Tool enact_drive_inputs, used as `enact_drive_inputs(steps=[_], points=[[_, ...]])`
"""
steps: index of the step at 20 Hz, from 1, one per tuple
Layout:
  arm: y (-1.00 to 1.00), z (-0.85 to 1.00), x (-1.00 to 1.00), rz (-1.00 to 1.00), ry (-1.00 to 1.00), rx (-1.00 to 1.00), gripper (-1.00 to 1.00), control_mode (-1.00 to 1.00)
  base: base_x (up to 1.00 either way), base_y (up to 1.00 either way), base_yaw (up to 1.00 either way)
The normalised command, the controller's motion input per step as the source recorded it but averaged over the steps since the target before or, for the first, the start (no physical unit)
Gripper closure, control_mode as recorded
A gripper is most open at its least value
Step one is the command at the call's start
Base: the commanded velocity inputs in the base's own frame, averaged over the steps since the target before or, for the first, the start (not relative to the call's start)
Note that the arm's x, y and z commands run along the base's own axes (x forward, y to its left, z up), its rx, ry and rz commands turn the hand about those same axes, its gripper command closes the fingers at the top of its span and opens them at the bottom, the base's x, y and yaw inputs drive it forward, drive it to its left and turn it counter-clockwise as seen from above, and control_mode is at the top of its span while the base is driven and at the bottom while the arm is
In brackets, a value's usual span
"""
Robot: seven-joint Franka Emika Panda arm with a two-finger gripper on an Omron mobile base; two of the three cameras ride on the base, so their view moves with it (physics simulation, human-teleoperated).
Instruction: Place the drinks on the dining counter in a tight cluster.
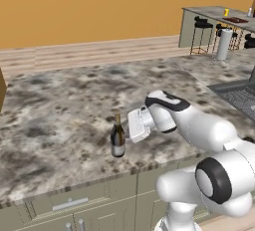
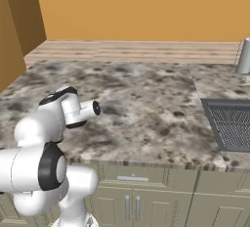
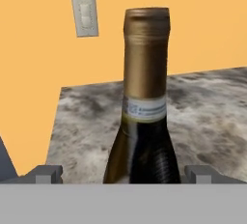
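Observation:
A dark wine bottle (image 1: 117, 138) with a gold foil neck and pale label stands upright near the front edge of the marbled counter with beige cabinets. My gripper (image 1: 128, 129) sits level with it, just to its right, open. In the hand view the bottle (image 3: 144, 121) stands between my two fingertips (image 3: 46, 174), close up, with a gap on each side. The dining counter (image 1: 211, 11) lies far off at the top right. On it I make out a small pale bottle (image 1: 250, 12); it is too small to tell more.
Black bar stools (image 1: 201, 26) stand by the dining counter, and a yellow cup (image 1: 226, 12) and a dark red item (image 1: 236, 20) rest on it. A grey cylinder (image 2: 244, 57) and a dark sink occupy the near counter's right side.

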Motion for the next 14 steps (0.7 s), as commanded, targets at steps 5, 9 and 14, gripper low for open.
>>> enact_drive_inputs(steps=[5, 9, 14], points=[[0.09, -0.10, 0.08, 0.00, 0.00, 0.01, -1.00, -1.00, 0.00, 0.00, 0.00], [0.14, -0.07, 0.00, 0.00, 0.00, 0.02, -1.00, -1.00, 0.00, 0.00, 0.00], [0.18, -0.07, 0.02, 0.00, 0.00, 0.01, -1.00, -1.00, 0.00, 0.00, 0.00]])
